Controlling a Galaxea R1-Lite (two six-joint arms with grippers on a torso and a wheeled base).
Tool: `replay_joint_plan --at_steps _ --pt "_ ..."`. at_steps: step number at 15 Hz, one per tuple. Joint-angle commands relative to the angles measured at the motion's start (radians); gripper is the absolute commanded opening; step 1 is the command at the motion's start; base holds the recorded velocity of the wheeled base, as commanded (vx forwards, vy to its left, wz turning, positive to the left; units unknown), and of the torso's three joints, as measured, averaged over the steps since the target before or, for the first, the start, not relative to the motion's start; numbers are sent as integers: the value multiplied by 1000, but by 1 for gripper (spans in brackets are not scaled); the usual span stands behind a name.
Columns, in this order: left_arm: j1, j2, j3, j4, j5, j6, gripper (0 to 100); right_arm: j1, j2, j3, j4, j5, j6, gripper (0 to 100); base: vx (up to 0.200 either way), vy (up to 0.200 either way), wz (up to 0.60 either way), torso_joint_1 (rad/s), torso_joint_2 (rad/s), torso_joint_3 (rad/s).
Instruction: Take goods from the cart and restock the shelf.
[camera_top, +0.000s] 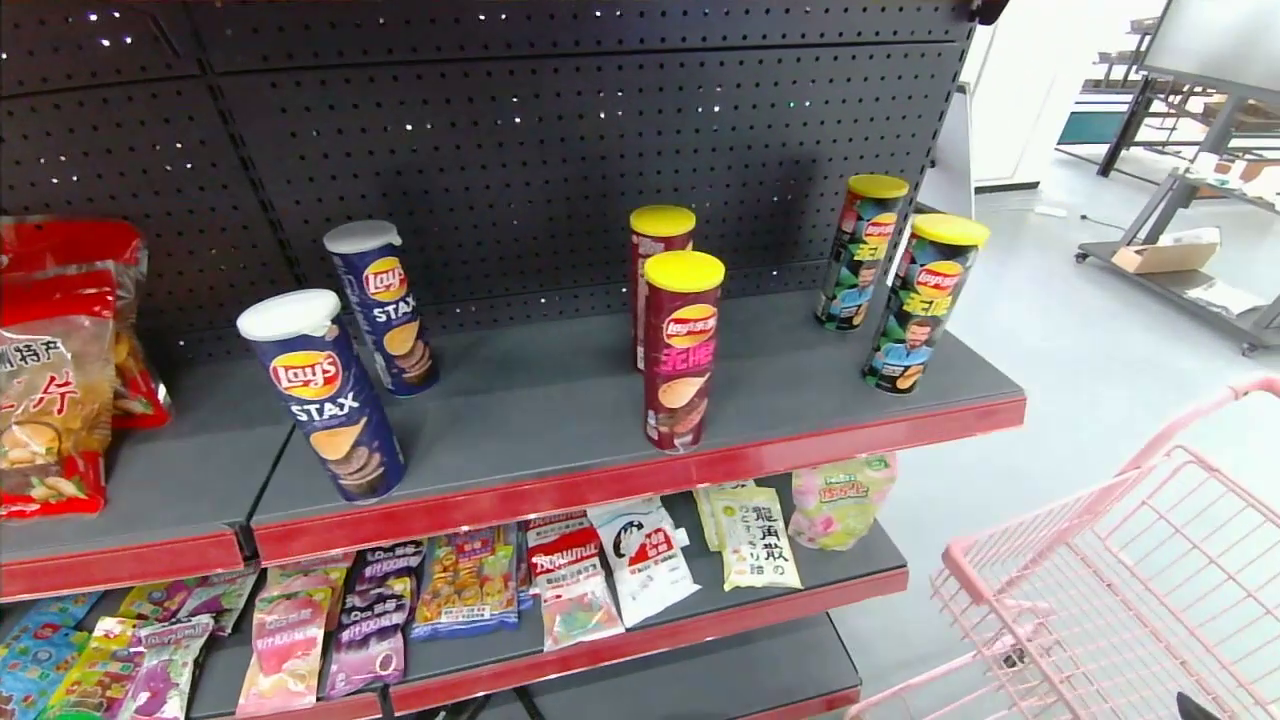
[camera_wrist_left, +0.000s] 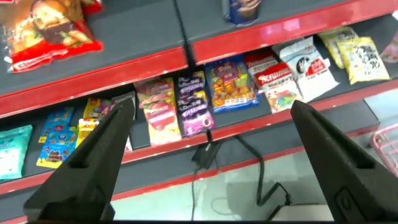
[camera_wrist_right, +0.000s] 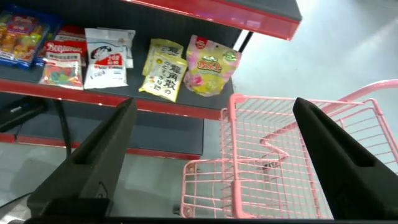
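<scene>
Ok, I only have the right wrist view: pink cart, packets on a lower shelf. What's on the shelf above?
Observer: Standing upright in pairs on the upper shelf: blue cans, maroon cans and dark cans.
Operator: Where's the free space?
Observer: There is bare shelf between the blue and maroon pairs.
Operator: And my left gripper?
Observer: The left gripper is open and empty, facing the lower shelf's packets.
</scene>
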Motion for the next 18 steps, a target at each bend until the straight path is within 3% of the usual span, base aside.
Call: replay_joint_plan --at_steps 1,4,10,16,18 --pt "-1 15 -1 1 -1 0 100 0 -10 6 -1 0 0 100 0 -200 0 2 2 -2" --pt "-1 14 1 1 -2 0 100 0 -27 9 -1 -1 0 100 0 -200 0 4 4 1" --pt "-1 5 4 -1 -4 4 100 -20 -29 15 -1 -15 -5 100 0 0 0 0 0 0" --pt "-1 1 8 -1 -4 6 100 -35 -30 22 -1 -15 -5 100 0 0 600 6 5 1" --pt "-1 -3 8 -1 -4 6 100 -35 -35 24 -1 -14 -6 100 0 0 0 0 0 0"
